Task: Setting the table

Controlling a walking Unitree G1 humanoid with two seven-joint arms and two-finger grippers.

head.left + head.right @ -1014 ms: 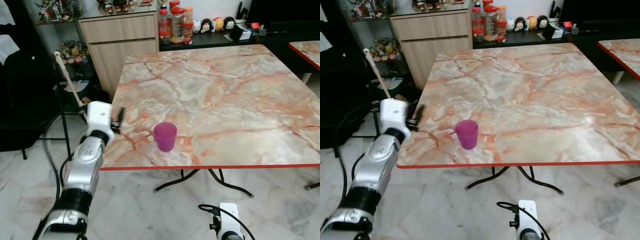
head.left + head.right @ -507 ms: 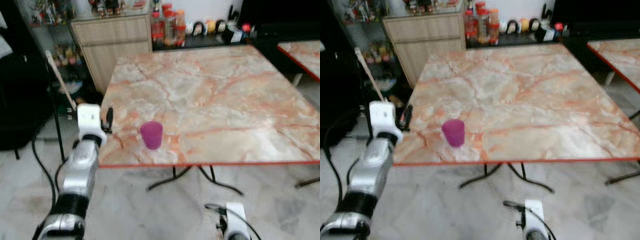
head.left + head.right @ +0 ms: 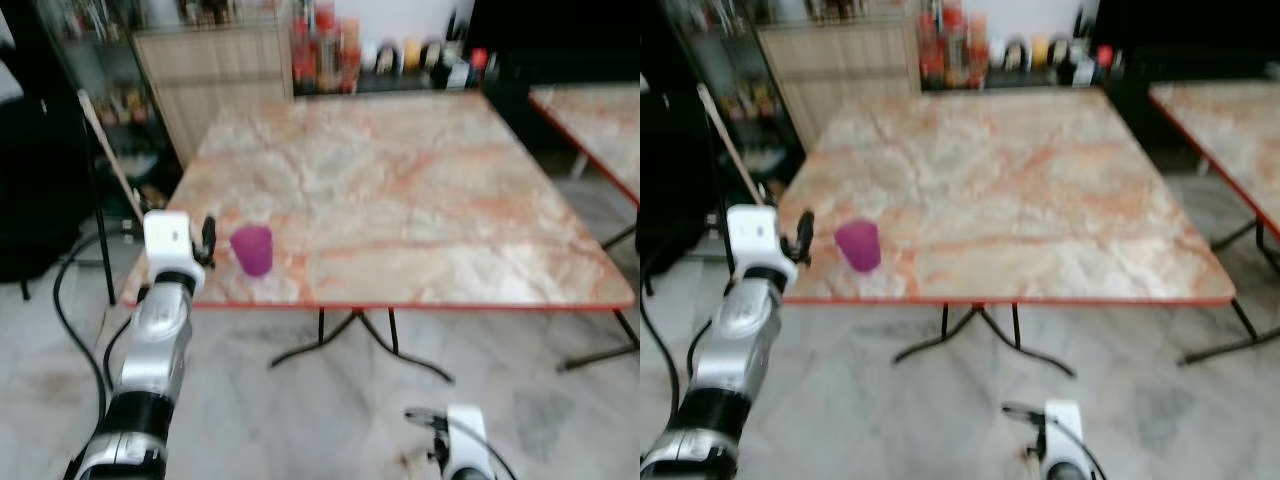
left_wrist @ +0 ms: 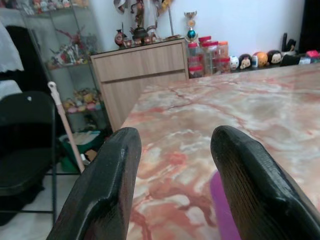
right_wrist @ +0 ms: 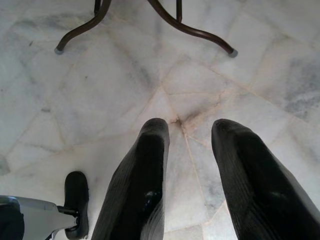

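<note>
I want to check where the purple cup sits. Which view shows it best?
The left eye view: the whole purple cup stands near the table edge, beside the left gripper. The left wrist view catches just a sliver.

No legible text or labels.

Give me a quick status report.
Left gripper open, beside purple cup at table edge, not touching. Right gripper open, idle over floor. Nothing in the way.
</note>
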